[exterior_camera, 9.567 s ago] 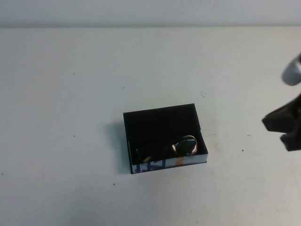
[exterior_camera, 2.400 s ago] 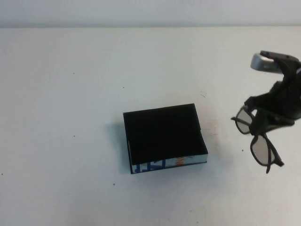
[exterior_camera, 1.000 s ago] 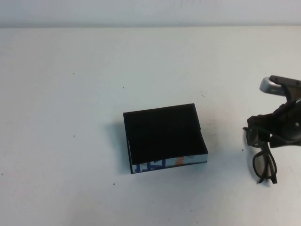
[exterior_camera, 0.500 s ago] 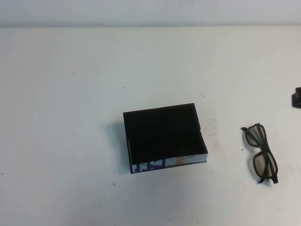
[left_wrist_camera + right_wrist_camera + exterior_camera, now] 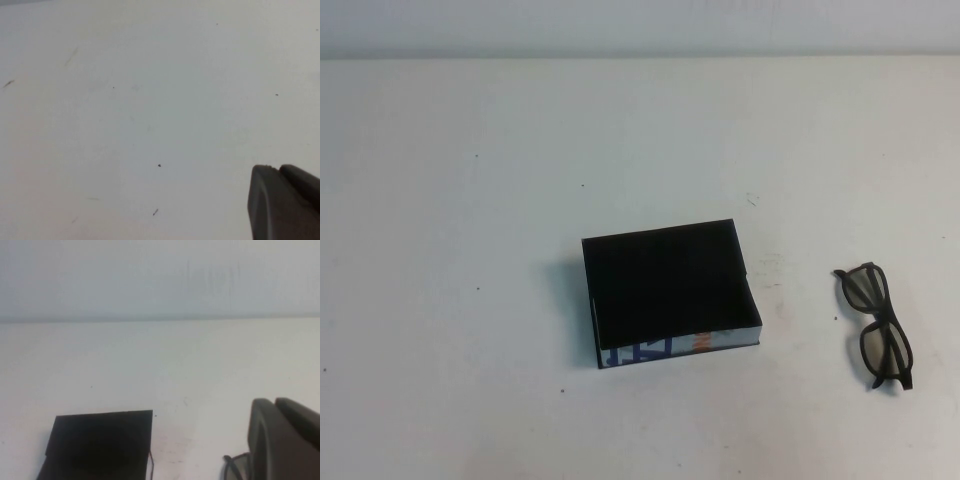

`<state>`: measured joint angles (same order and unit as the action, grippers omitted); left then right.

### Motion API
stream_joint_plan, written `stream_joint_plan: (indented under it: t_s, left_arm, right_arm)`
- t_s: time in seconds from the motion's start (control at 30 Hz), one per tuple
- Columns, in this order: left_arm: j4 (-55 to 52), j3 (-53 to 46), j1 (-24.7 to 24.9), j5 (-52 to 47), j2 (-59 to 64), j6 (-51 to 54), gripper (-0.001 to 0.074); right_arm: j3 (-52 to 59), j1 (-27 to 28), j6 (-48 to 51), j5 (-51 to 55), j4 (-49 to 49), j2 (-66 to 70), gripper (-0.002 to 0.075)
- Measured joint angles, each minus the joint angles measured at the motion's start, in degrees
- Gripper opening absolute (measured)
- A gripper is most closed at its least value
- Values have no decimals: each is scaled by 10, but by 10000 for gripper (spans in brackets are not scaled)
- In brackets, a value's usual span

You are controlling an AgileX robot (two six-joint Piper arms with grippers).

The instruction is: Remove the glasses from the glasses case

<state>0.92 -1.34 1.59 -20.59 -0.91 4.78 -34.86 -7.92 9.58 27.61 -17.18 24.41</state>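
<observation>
Left gripper (image 5: 285, 202): out of the high view, over bare table (image 5: 450, 330) on the robot's left; only a dark part of it shows in its own wrist view, and whether the fingers are wide or narrow cannot be told. Glasses case (image 5: 670, 292): centre of table, open side up, black interior with nothing in it, white printed side toward the robot. Glasses (image 5: 876, 324): flat on table, well apart from the case on its right, long axis running roughly away from the robot, lenses one beyond the other. Right gripper (image 5: 285, 440): out of the high view, above and near the glasses, holding nothing; finger opening cannot be told. Nearer arm: right. Removal judged complete.
</observation>
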Motion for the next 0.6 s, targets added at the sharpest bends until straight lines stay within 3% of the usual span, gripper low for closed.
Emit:
stream_joint_plan:
  t_s: [0.33, 0.5, 0.6]
  left_arm:
    - [0, 0, 0, 0, 0, 0, -5]
    - [0, 0, 0, 0, 0, 0, -5]
    - [0, 0, 0, 0, 0, 0, -5]
  right_arm:
    - [169, -1, 28, -299, 76, -28, -16]
    - [240, -21, 28, -302, 57, -73, -16]
    - [283, 14, 28, -293, 52, -110, -16]
